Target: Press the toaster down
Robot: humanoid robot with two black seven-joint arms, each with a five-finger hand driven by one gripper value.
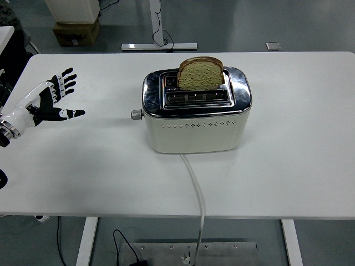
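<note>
A white table (310,166) seen from above, with a cream and chrome toaster (195,119) near its middle. The robot's left hand (49,102) hovers over the table's left side, palm open, all five fingers (67,83) spread wide and holding nothing. The thumb points toward the toaster, but a broad stretch of bare table lies between the fingertips and the appliance. The right arm is out of sight.

The toaster lies well to the right of the fingers, its long side running left to right across the view, parallel to the table's near edge. Its two slots run the same way. A slice of bread (201,74) stands in the far slot, most of it above the chrome top. A small grey lever knob (135,114) juts out from the toaster's left end, the end that faces the fingers. A white power cord (196,188) runs from the toaster's front toward the near table edge and drops over it.

Judging by the hand's retreat from the knob, the pressing step is over. The next move would call for drawing the hand farther left, away from the toaster.
</note>
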